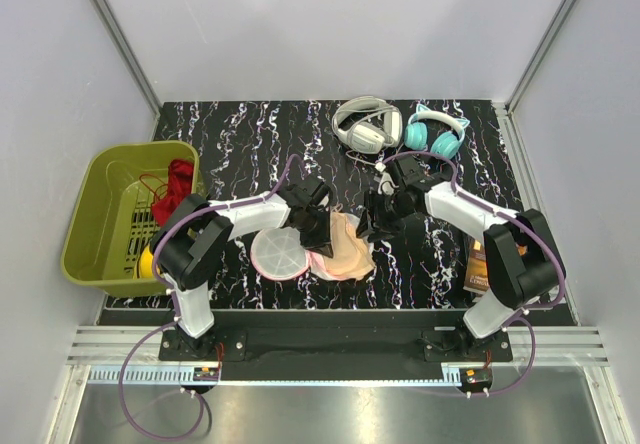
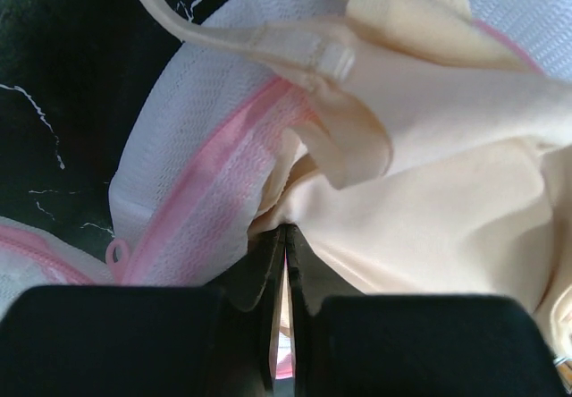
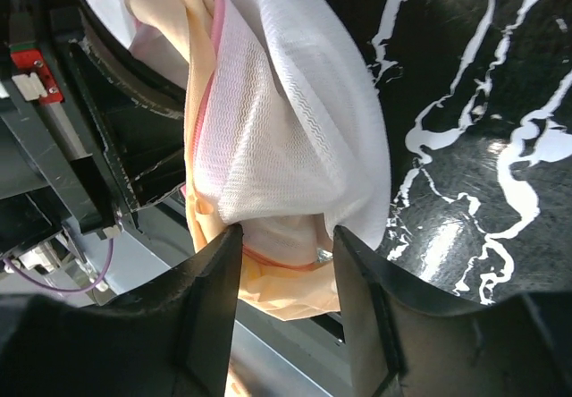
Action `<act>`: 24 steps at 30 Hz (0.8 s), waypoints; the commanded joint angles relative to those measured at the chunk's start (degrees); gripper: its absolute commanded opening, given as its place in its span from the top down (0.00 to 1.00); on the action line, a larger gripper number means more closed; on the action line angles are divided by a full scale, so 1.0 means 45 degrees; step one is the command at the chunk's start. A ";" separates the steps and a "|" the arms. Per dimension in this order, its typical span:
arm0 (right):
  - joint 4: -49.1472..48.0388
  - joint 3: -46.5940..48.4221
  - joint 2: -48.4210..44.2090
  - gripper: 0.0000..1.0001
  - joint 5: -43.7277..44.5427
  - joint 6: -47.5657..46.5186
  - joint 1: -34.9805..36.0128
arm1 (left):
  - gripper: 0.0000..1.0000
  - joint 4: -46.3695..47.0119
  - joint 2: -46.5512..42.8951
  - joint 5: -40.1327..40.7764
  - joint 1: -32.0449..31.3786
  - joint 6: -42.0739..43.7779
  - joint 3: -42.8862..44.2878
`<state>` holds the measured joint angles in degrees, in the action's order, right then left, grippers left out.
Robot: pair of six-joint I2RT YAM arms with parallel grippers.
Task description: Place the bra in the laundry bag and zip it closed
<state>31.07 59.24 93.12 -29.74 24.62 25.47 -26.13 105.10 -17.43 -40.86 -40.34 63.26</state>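
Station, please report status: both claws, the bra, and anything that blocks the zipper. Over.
Left claw shut on the bra. Right claw open, astride the bag. Bra partly in; strap outside, near the pink zipper.

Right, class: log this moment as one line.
left gripper shut on bra | right gripper open astride bag | bra partly inside, spilling out | pink zipper unzipped
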 commanded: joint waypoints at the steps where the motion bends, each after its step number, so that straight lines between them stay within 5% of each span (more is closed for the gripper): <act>1: -0.0400 0.0351 -0.0341 0.46 -0.0618 -0.0023 0.0335 | 0.91 -0.0092 -0.0074 0.0553 -0.0021 0.0370 -0.0133; 24: -0.2588 -0.0352 -0.0732 0.61 -0.0306 0.1168 0.0316 | 0.92 -0.0072 -0.0035 0.0514 -0.0021 0.0409 -0.0445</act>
<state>21.89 58.04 93.17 -32.18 28.45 26.52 -25.85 105.06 -17.50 -40.86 -40.34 63.09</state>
